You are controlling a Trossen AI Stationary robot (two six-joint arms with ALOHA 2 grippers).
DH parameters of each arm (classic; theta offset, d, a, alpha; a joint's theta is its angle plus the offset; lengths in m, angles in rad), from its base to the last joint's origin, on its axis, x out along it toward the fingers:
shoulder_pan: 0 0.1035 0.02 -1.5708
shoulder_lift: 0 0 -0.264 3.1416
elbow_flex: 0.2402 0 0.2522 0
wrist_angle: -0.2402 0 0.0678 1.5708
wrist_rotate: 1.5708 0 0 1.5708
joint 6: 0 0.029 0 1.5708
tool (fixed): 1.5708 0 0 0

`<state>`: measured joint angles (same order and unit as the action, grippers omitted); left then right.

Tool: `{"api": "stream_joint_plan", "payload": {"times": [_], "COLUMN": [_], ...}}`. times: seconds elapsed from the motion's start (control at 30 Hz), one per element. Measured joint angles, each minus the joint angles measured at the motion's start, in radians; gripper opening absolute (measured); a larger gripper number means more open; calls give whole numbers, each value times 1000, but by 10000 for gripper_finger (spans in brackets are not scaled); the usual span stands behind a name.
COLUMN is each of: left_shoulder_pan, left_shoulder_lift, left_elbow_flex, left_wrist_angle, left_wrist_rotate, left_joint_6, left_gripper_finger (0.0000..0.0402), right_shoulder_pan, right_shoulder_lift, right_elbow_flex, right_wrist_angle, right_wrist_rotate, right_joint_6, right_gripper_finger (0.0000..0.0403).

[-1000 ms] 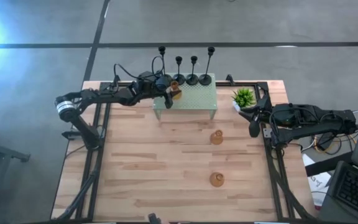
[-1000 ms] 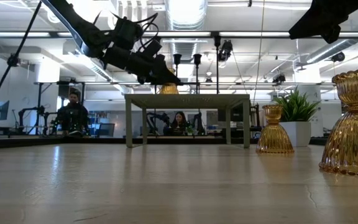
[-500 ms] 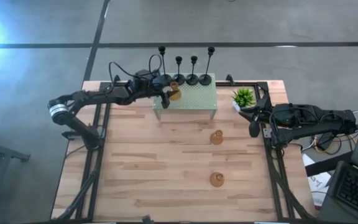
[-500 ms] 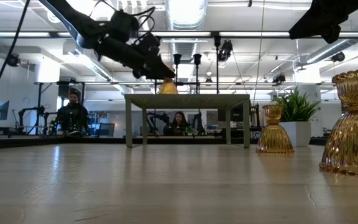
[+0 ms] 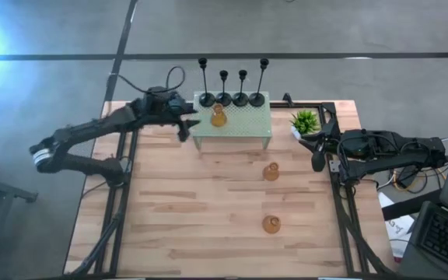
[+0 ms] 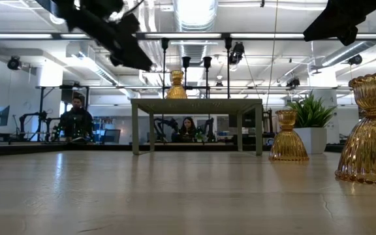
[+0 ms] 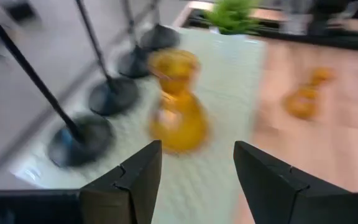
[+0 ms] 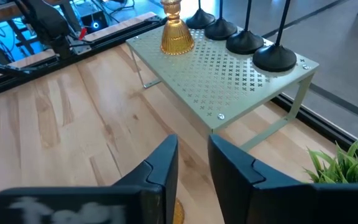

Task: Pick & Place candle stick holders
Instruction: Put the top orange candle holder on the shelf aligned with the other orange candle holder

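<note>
An amber glass holder (image 5: 218,117) stands upright on its base on the pale green perforated shelf (image 5: 243,124); it also shows in the left wrist view (image 7: 176,115) and the low view (image 6: 177,85). Four black holders (image 5: 232,99) stand in a row along the shelf's far edge. Two more amber holders (image 5: 271,172) (image 5: 271,225) stand on the wooden table. My left gripper (image 5: 185,128) (image 7: 197,152) is open and empty, just left of the shelf. My right gripper (image 5: 317,159) (image 8: 192,165) is open and empty at the table's right edge.
A small green potted plant (image 5: 305,120) stands right of the shelf, close to my right gripper. The shelf stands on thin legs (image 6: 136,127) at the table's far middle. People sit in the room beyond the table (image 6: 77,117). A laptop (image 5: 442,233) lies off the right edge.
My left gripper has let go of the amber holder on the shelf and drawn back toward the table's left edge, rising a little. The holder stays upright on the shelf where it was set.
</note>
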<state>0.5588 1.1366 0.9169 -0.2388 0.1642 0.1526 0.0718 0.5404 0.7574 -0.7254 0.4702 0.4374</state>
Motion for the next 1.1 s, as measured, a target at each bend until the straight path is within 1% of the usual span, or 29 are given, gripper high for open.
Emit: {"api": "stream_joint_plan", "payload": {"times": [0.07,0.1,0.17,0.23,0.27,0.3,0.33,0.4,0.5,0.63,0.73,0.9,1.0,1.1], "left_shoulder_pan": [-7,-13,-33,-73,-103,-141,-185,-274,-408,-517,-542,-540,-540,-536], "left_shoulder_lift": [-73,-106,-167,-210,-227,-240,-248,-253,-229,-172,-124,-60,-41,-38], "left_elbow_flex": [-1,-1,-4,-6,-7,-10,-18,-36,-69,-98,-108,-108,-108,-108], "left_wrist_angle": [-104,-143,-217,-276,-295,-309,-309,-292,-223,-33,119,332,407,417], "left_wrist_rotate": [94,164,341,491,527,534,529,463,310,113,40,-11,-30,-50], "left_joint_6": [-57,-94,-155,-174,-175,-173,-159,-108,-59,-57,-99,-201,-206,-179], "left_gripper_finger": [204,204,204,204,204,204,204,204,204,204,204,204,204,204], "right_shoulder_pan": [0,0,0,0,0,0,0,0,0,0,0,0,0,0], "right_shoulder_lift": [0,0,0,0,0,0,0,0,0,0,0,0,0,0], "right_elbow_flex": [0,0,0,0,0,0,0,0,0,0,0,0,0,0], "right_wrist_angle": [0,0,0,0,0,0,0,0,0,0,0,0,3,5], "right_wrist_rotate": [0,0,0,0,0,0,0,0,0,0,0,0,0,0], "right_joint_6": [0,0,0,0,0,0,0,0,0,0,0,0,0,2], "right_gripper_finger": [78,76,72,69,68,68,68,71,77,84,88,91,87,80]}}
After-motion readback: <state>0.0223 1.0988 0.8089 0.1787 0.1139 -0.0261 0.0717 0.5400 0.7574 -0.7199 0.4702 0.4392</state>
